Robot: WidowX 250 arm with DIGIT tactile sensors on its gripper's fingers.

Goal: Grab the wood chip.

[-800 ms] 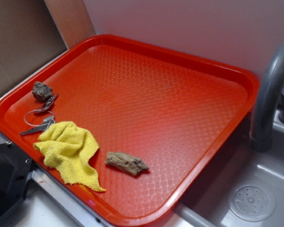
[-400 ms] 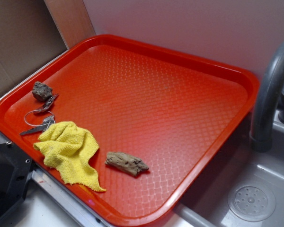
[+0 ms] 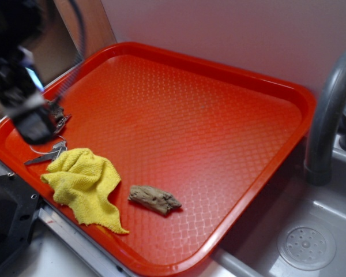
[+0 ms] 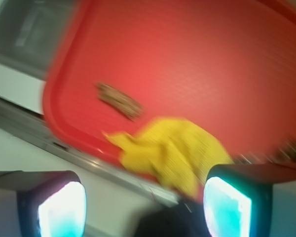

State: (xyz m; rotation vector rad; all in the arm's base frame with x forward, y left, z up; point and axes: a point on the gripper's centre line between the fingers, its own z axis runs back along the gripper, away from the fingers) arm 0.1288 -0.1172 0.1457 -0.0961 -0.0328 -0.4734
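The wood chip (image 3: 154, 199) is a rough grey-brown elongated piece lying on the red tray (image 3: 190, 121) near its front edge, just right of a yellow cloth (image 3: 83, 182). In the wrist view the chip (image 4: 119, 100) shows blurred, beyond the cloth (image 4: 172, 150). My gripper (image 3: 32, 124) is a blurred dark shape at the tray's left end, high above it and well left of the chip. In the wrist view the gripper (image 4: 145, 207) has its jaws wide apart with nothing between them.
A dark brown rock-like lump sits at the tray's left end, now mostly behind the gripper. Keys on a ring (image 3: 49, 153) lie beside the cloth. A grey faucet (image 3: 328, 109) and a sink (image 3: 305, 245) are at the right. A wall rises behind.
My gripper has come into the exterior view at the upper left, moving fast. The chip, cloth and keys have not moved.
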